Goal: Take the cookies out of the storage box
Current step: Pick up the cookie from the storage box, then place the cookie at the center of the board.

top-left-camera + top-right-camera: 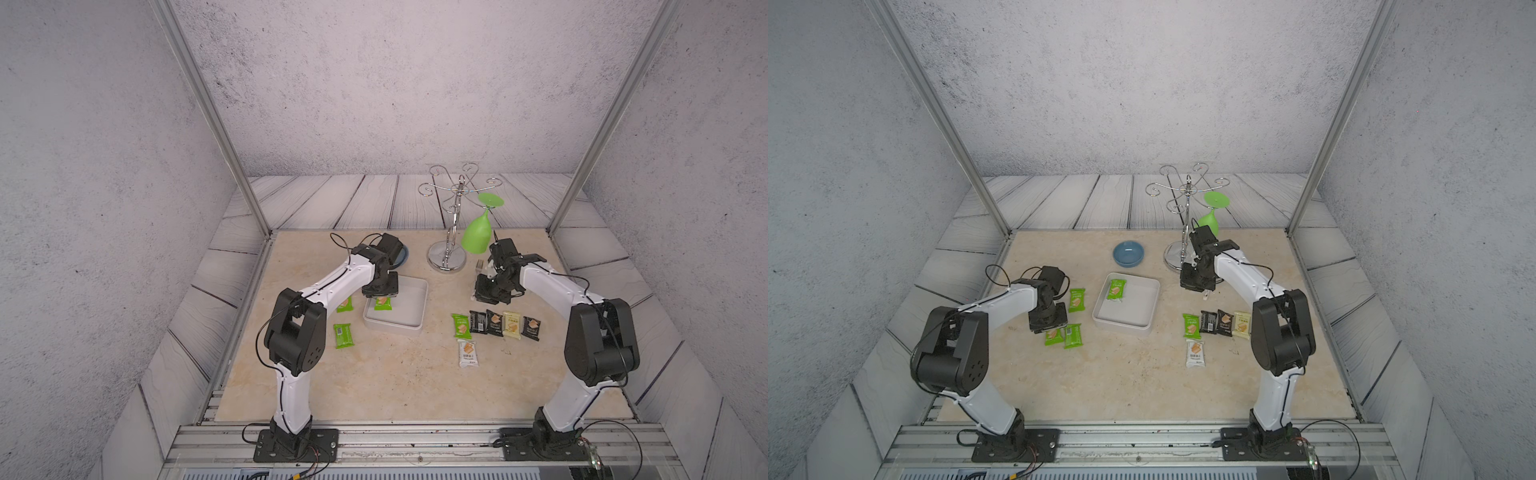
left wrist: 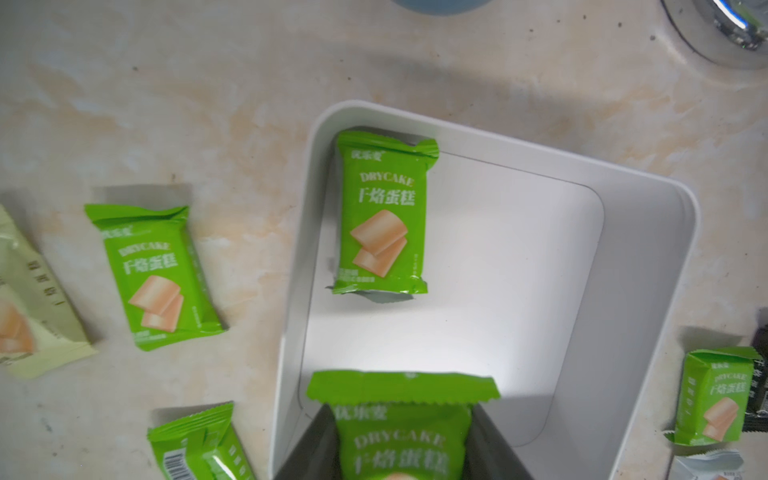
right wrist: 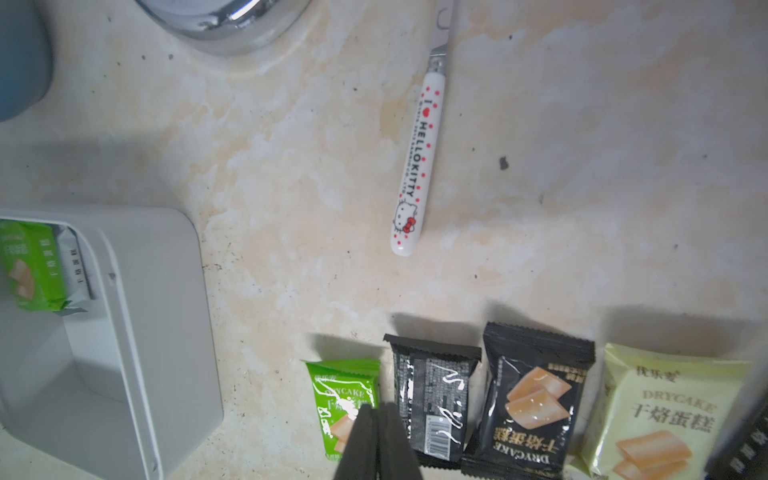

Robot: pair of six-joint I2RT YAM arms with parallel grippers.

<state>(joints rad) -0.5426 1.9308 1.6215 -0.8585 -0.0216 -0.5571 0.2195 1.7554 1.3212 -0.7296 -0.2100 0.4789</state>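
Note:
The white storage box [image 1: 415,328] sits mid-table. My left gripper [image 2: 401,415] hangs over its near left part, shut on a green cookie packet [image 2: 401,440]; a top view shows this gripper [image 1: 380,296] and the packet [image 1: 382,304] beneath it. Another green cookie packet [image 2: 382,216] lies flat in the box's far left corner [image 1: 1116,289]. Loose green packets [image 1: 343,336] lie left of the box. A row of green, black and cream packets [image 1: 494,322] lies to its right. My right gripper [image 3: 377,409] is shut and empty, just above that row's green packet [image 3: 340,386].
A blue bowl [image 1: 1128,253] stands behind the box. A chrome glass rack [image 1: 446,259] with a hanging green glass [image 1: 477,235] stands at the back right. A fork with a white Hello Kitty handle [image 3: 415,166] lies near my right gripper. A white packet [image 1: 468,353] lies nearer the front.

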